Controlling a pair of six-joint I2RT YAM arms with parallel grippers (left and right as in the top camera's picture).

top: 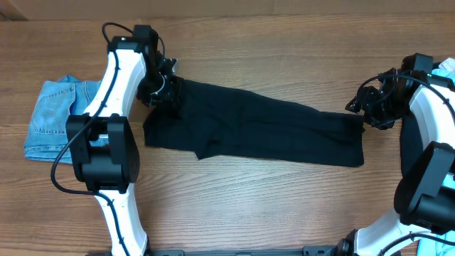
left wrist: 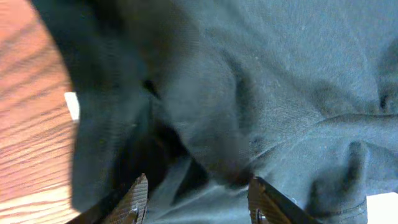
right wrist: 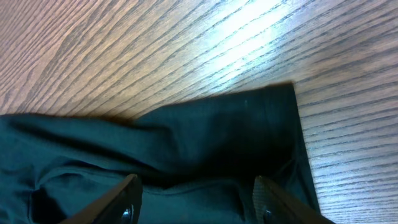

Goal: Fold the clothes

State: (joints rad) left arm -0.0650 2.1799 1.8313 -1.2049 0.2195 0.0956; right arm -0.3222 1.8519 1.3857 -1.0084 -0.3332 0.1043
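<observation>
The black garment lies stretched in a long band across the wooden table, with one end under each arm. The left gripper hangs over the bunched, rumpled end with its fingers about half open and a ridge of cloth rising between them; whether the pads touch it is hard to tell. The right gripper is open a little wider over the flat hemmed corner, holding nothing. The cloth looks light, limp and quick to crease, so it probably wants pinching at the end corners, through both layers, and lifting evenly.
</observation>
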